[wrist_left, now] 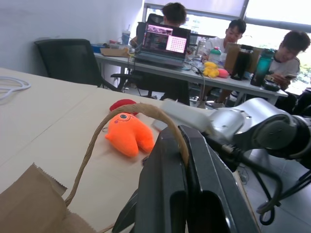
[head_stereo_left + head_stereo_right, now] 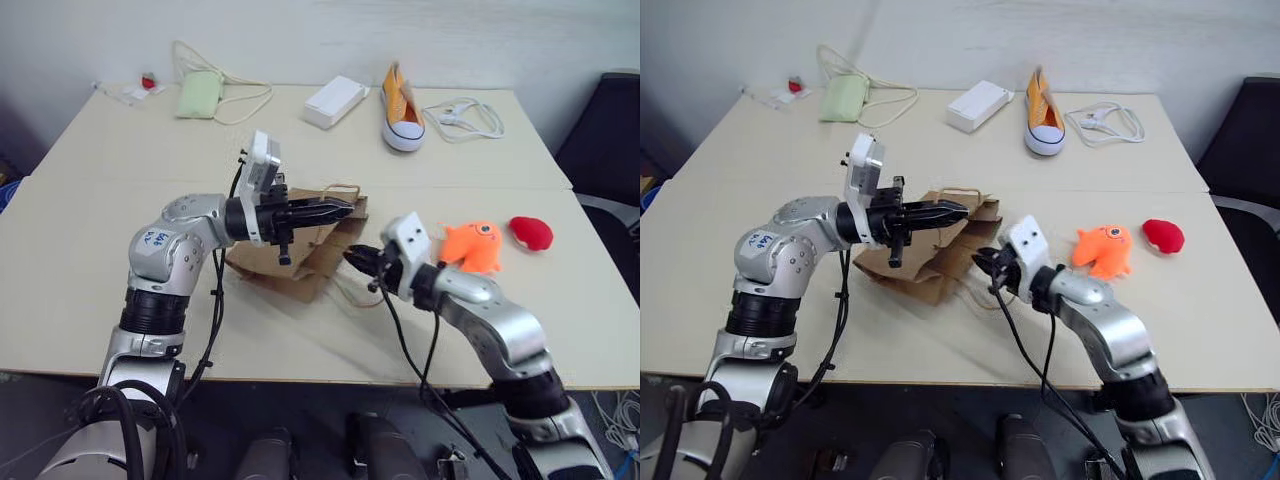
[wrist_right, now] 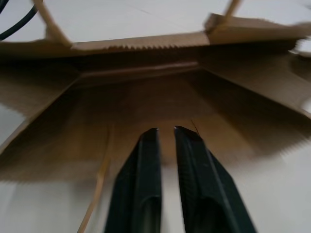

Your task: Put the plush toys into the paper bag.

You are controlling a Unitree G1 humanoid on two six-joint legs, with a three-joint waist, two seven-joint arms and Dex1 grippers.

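Left gripper (image 2: 340, 211) jaws pinch paper bag (image 2: 300, 265) handle (image 1: 121, 131)

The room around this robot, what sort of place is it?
Probably a shared office or lab. To the right of the pale table where the robot works stands a desk with an open laptop, bottles and seated people, plus a black office chair.

We cannot see part of the paper bag (image 2: 300, 262): the left claw (image 2: 340, 211) and its arm cover it. In the right wrist view the bag's far rim and handles blur and run past the edge. The small red item (image 2: 148, 81) at the worktop's (image 2: 100, 290) far left is too small to identify.
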